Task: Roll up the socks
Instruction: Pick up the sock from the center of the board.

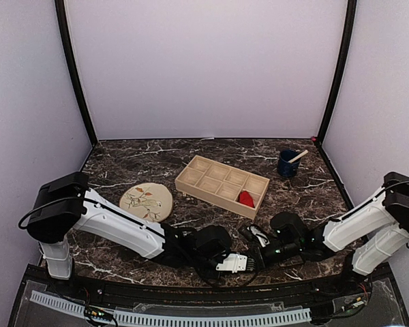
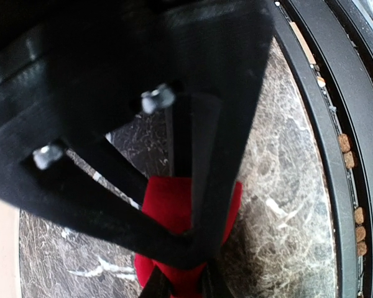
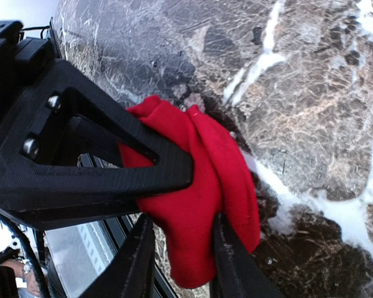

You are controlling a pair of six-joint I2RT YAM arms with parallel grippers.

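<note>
One red sock (image 3: 199, 192) — pinched in near-shut left fingers (image 2: 205, 174), touching right fingers (image 3: 112, 177).

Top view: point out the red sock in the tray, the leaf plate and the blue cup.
red sock in the tray (image 1: 246, 198): top view, middle of the red bundle.
leaf plate (image 1: 147, 201): top view, bare centre of the plate.
blue cup (image 1: 286, 167): top view, on its outer wall.
</note>
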